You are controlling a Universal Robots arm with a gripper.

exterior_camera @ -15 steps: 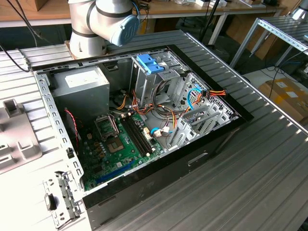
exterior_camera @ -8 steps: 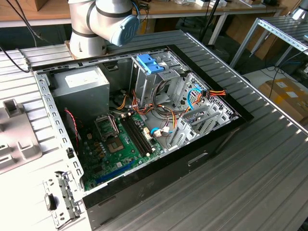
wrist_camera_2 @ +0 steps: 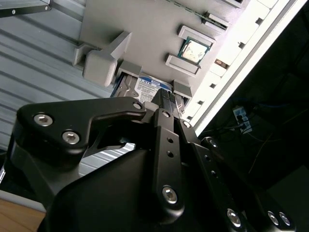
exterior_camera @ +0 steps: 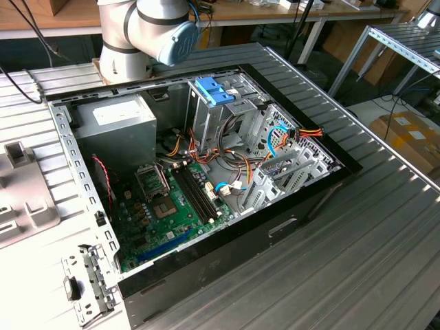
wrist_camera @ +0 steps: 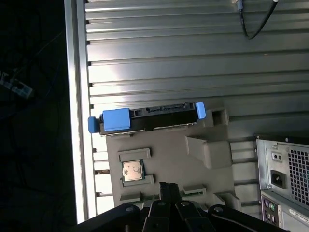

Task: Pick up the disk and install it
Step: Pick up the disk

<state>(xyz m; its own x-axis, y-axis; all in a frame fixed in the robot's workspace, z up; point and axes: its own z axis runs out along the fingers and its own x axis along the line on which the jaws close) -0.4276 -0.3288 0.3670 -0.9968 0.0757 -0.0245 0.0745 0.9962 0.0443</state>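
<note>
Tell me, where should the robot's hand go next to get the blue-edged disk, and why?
Probably a short move toward the disk, until the gripper is right over it. In the first wrist view the disk sits in its grey holder, and the gripper is apart from it, not touching it.

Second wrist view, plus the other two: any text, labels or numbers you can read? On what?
No text is legible.
On the disk: white-and-blue sticker, print too blurred to read.
On the processor chip: lid markings, too small to read.
On the power supply: white sticker, too small to read.
On the arm joint cap: a pale logo mark, no readable words.
</note>
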